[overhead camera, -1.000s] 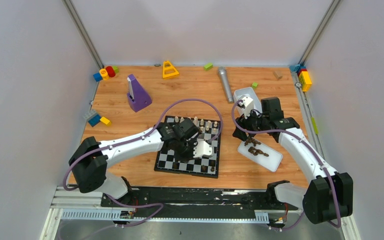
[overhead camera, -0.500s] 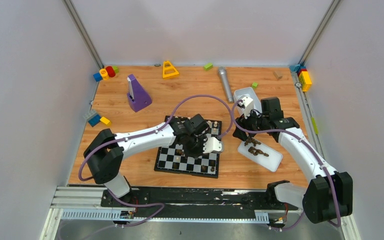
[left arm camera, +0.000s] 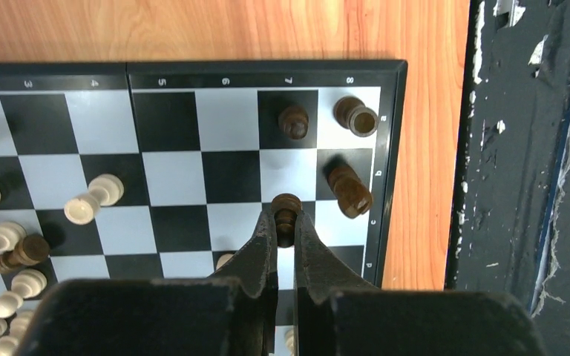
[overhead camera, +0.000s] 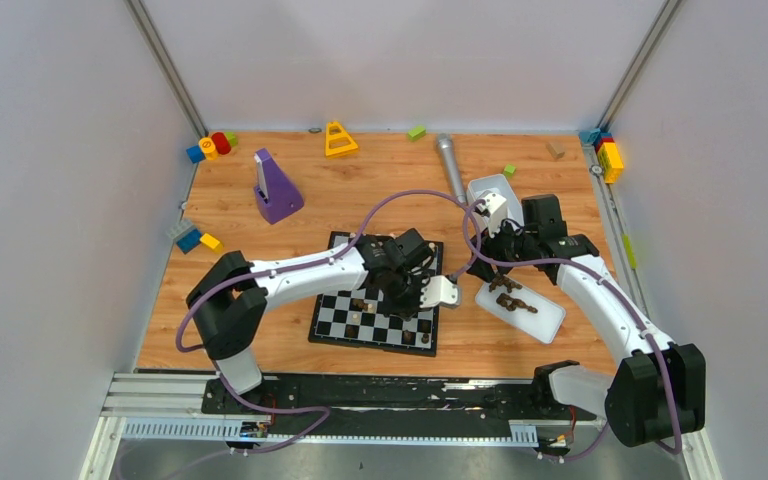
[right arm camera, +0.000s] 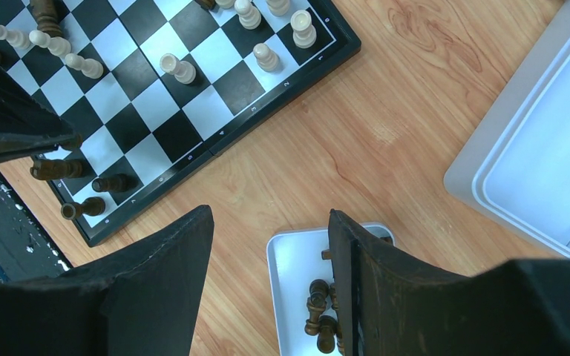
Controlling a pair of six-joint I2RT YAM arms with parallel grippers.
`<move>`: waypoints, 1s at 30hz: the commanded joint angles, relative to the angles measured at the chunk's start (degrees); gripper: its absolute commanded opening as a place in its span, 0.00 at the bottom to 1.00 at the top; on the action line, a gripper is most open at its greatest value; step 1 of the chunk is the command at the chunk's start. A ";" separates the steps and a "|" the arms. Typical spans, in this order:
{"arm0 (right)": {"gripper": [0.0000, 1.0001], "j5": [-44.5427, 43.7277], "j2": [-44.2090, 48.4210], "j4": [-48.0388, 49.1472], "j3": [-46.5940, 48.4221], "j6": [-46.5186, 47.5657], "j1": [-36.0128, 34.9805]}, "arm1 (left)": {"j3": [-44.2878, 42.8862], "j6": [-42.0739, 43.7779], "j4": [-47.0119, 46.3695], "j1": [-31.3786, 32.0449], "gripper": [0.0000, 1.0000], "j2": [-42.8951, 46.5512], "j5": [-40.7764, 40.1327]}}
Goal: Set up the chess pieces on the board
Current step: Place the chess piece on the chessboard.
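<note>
Reaching across the wooden surface [overhead camera: 360, 190], my left arm [overhead camera: 300, 275] stretches over the board [overhead camera: 372, 344], which lies flat near the middle. My right arm [overhead camera: 600, 290] hangs off the board's right side, above the white tray [overhead camera: 550, 322]. The right jaws stand wide apart with nothing between them, and the spare dark pieces [right arm camera: 319, 311] lie heaped in the tray directly beneath. On the board, cream pieces [left arm camera: 93, 199] are scattered loosely toward one end. At the opposite corner three dark pieces [left arm camera: 294, 121] sit close together on the last two files, right by the border. My left jaws are closed on a dark pawn [left arm camera: 287, 213], pinched near the tips with its rounded head poking out past them, so its long axis runs roughly along my fingers. I cannot tell whether its base touches the square below. What matters for the coming move, as I judge it, is that the nearest free square in the dark ranks lies just beyond the left tips, between the pawn and the corner group. The left arm is the one placed to set it down, and the neighbours are close enough to knock.
</note>
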State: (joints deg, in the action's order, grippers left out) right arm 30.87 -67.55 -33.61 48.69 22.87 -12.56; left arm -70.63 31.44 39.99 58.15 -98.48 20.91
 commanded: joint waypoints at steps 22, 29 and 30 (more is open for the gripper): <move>0.60 -0.29 0.31 0.75 -0.02 1.03 0.26 | -2.68 -0.41 -3.05 2.92 0.13 -5.42 -0.23; 0.60 -0.29 0.31 0.73 0.01 1.03 0.27 | -2.64 -0.65 -3.25 3.00 0.20 -5.72 -0.80; 0.60 -0.29 0.31 0.71 -0.04 1.05 0.26 | -2.61 -0.75 -3.29 2.99 0.23 -5.75 -1.14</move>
State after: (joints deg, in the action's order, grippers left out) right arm 30.46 -67.55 -33.61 48.69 23.05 -12.56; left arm -71.42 31.27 37.87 60.73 -103.77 20.21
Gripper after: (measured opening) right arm 0.594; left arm 0.191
